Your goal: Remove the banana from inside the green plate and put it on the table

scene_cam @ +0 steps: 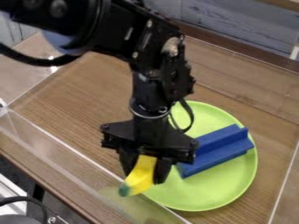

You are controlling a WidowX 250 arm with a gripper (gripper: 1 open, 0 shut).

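— Largest?
— Counter (93, 98), wood-grain brown.
— Next?
— Plate (229, 189), round, green; blue block (218, 150) on it.
— Hand (147, 161)?
— Black, closed on the banana (140, 176), yellow, green-tipped, at the plate's left side in view.

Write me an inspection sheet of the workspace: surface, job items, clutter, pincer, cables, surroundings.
Surface: brown wood-grain tabletop, clear acrylic wall along the near side
Job items: yellow curved banana with greenish tip, in the pincer; round lime-green plate
Clutter: blue rectangular block on the plate
Pincer: black metal pincer, shut on the banana, pointing down
Cables: black cable beside the arm, upper left
Surroundings: grey wooden panelling behind the tabletop
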